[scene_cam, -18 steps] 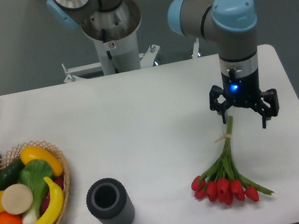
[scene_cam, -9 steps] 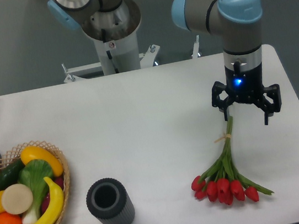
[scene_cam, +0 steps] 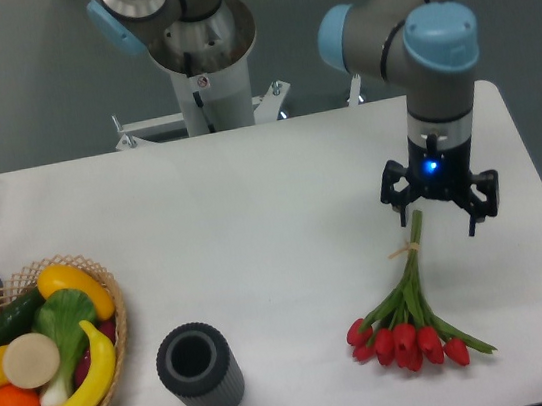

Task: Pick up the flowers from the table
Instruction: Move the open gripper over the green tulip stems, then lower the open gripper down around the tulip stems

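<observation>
Your white tabletop [scene_cam: 253, 216] carries everything here. Above its right side you have the hand [scene_cam: 442, 221], pointing down at a tilt with its fingers spread wide and gripping nothing, a blue light lit on its wrist. At the left edge you see a wicker basket [scene_cam: 110, 316] of fruit and vegetables. Near the front stands a dark ribbed cylinder [scene_cam: 200, 370], upright and hollow. The flowers [scene_cam: 408, 315] lie flat at front right, red heads toward you, stem tips just under the hand.
</observation>
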